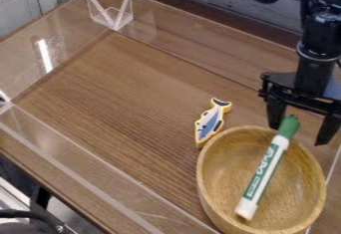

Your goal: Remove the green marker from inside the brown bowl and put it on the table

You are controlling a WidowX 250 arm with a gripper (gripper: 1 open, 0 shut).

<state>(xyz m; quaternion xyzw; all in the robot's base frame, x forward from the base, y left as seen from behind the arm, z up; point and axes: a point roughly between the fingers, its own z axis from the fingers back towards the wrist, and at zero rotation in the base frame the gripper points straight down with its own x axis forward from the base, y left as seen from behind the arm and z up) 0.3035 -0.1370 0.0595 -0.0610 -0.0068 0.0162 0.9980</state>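
Note:
The green marker (266, 168), white-barrelled with a green cap at its far end, lies slanted inside the brown bowl (220, 186) at the lower right of the camera view. My gripper (301, 120) hangs open just beyond the bowl's far rim, its two black fingers pointing down on either side of the marker's capped end. Nothing is between the fingers. The bowl rests on the dark wood-grain table (127, 89).
A small blue-and-yellow fish toy (210, 117) lies on the table just left of the bowl. Clear acrylic walls (80, 168) edge the tabletop, and a clear acrylic stand (110, 9) sits at the back left.

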